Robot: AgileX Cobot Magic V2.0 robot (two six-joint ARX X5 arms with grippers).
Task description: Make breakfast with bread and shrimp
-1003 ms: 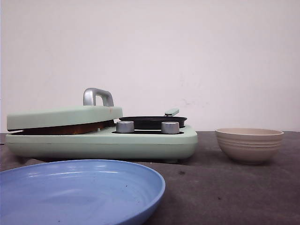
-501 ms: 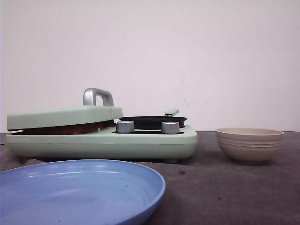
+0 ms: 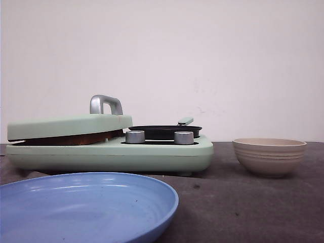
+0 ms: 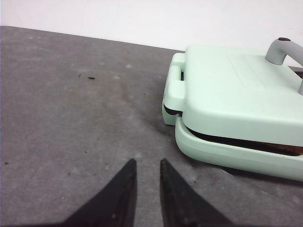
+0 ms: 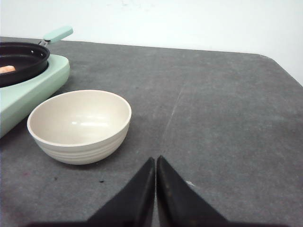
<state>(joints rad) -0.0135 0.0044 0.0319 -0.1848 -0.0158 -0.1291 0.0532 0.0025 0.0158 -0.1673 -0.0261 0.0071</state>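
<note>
A mint-green breakfast maker (image 3: 152, 154) stands at the left of the table with its lid (image 3: 66, 125) down. A golden-brown edge of the bread (image 3: 76, 138) shows in the gap under the lid, also seen in the left wrist view as bread (image 4: 284, 149). On the maker's right side sits a black pan (image 3: 164, 130) holding an orange shrimp (image 5: 6, 69), mostly cut off by the frame edge. My left gripper (image 4: 147, 161) is open and empty above the table, beside the maker's hinge end. My right gripper (image 5: 155, 158) is shut and empty, just off the beige bowl (image 5: 79, 122).
The beige bowl (image 3: 269, 157) is empty, right of the maker. A blue plate (image 3: 86, 207) lies empty at the front left. Two silver knobs (image 3: 135, 136) face forward, and a grey handle (image 3: 105, 104) stands on the lid. The table's far right corner (image 5: 265, 57) is rounded.
</note>
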